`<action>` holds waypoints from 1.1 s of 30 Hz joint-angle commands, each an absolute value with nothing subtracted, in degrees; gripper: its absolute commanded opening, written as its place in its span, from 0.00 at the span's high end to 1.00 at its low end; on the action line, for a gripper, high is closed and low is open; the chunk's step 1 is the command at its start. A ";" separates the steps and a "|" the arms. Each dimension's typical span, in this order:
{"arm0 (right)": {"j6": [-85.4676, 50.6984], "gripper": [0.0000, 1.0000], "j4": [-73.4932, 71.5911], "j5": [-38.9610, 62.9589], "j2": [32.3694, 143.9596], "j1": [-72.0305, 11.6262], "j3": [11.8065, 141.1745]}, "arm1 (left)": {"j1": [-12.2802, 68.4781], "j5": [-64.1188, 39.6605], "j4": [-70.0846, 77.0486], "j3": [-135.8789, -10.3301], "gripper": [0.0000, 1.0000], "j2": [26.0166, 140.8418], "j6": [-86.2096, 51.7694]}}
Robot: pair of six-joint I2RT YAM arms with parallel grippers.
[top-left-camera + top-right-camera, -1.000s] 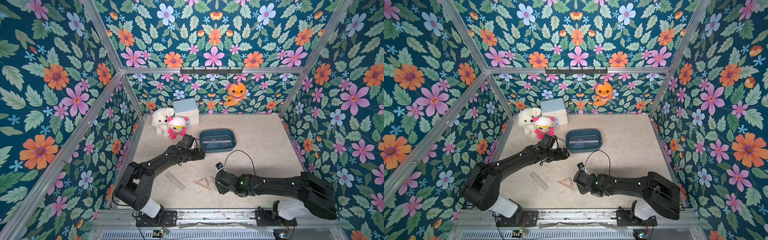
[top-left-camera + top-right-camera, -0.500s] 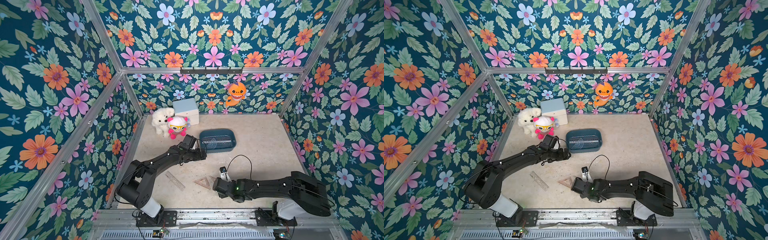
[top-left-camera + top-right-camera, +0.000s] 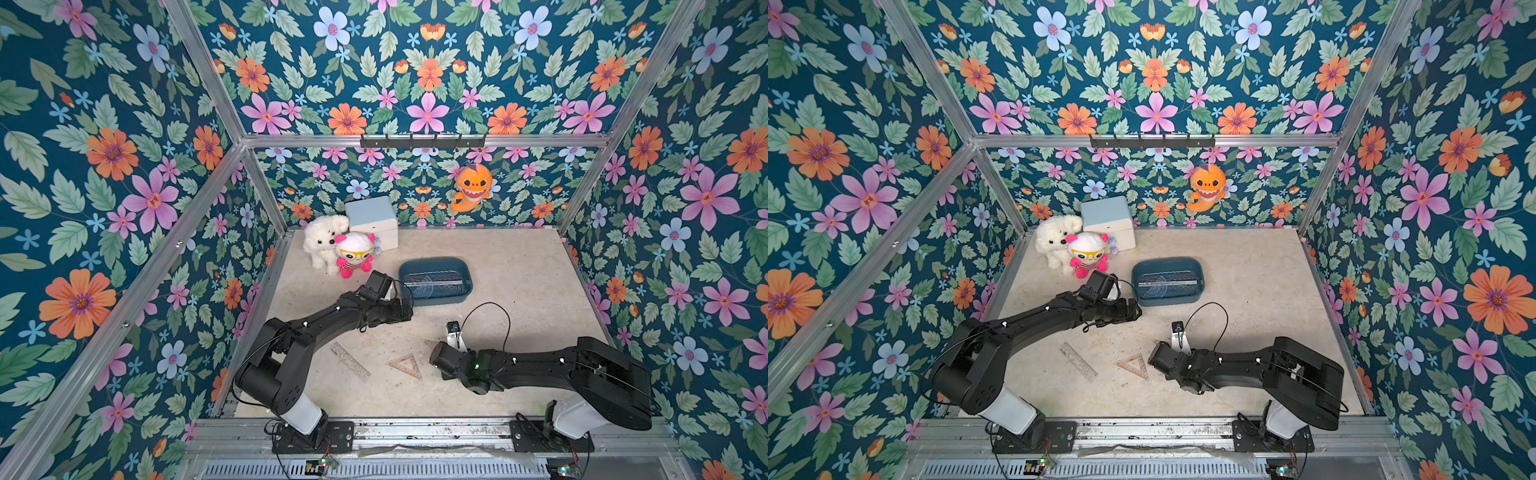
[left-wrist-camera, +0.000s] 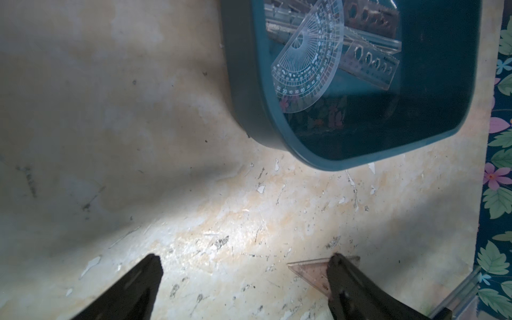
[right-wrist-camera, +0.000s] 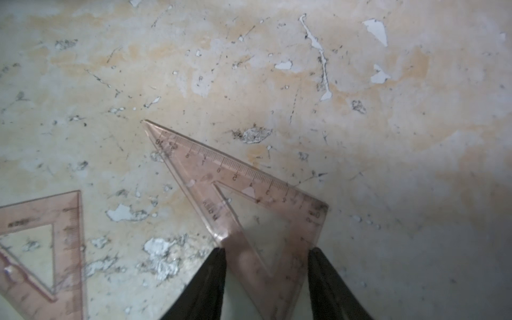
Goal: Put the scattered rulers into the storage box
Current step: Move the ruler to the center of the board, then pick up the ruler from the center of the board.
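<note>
The storage box (image 3: 435,300) (image 3: 1167,302) is a teal tub at mid-table; a clear protractor (image 4: 307,63) and straight rulers (image 4: 368,61) lie in it. On the table in front lie a clear straight ruler (image 3: 350,361) (image 3: 1078,360) and a pinkish triangle (image 3: 405,365) (image 3: 1133,365) (image 5: 66,221). A second pinkish triangle (image 5: 221,171) lies flat. My right gripper (image 5: 267,252) is shut on it, with a finger against each side of its near corner. My left gripper (image 4: 246,257) (image 3: 409,309) hovers open and empty beside the box's near left corner.
A white plush dog (image 3: 322,241), a pink doll (image 3: 354,253) and a pale blue-and-white cube box (image 3: 372,222) stand at the back left. An orange shark toy (image 3: 471,187) hangs on the back wall. Flowered walls close in three sides.
My right arm has stayed over the triangle, and its jaws have narrowed onto it. The left arm has barely shifted by the box.
</note>
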State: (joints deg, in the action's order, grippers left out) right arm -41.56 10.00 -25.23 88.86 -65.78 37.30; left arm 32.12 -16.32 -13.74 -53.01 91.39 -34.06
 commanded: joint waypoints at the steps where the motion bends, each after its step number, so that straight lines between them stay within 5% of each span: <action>1: -36.32 0.51 10.85 -20.92 88.86 -64.17 36.07 | 32.41 -17.81 -12.19 -52.70 0.03 91.84 -34.15; 14: -32.97 0.49 1.24 -13.84 76.45 -58.31 29.23 | 34.18 -23.22 -9.64 -51.90 0.10 94.68 -34.45; 24: -38.89 0.96 -14.08 -2.47 71.53 -47.21 20.17 | 35.57 -27.48 -7.52 -53.86 0.17 99.00 -33.93; 33: -38.49 1.00 -16.26 -1.31 75.44 -47.02 21.09 | 36.30 -27.86 -7.73 -55.09 0.21 101.95 -34.10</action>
State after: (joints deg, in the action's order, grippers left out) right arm -38.09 -13.74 -2.31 74.89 -46.98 20.80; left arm 36.21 -28.14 -6.15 -55.02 101.43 -34.26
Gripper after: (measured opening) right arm 0.049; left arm 0.785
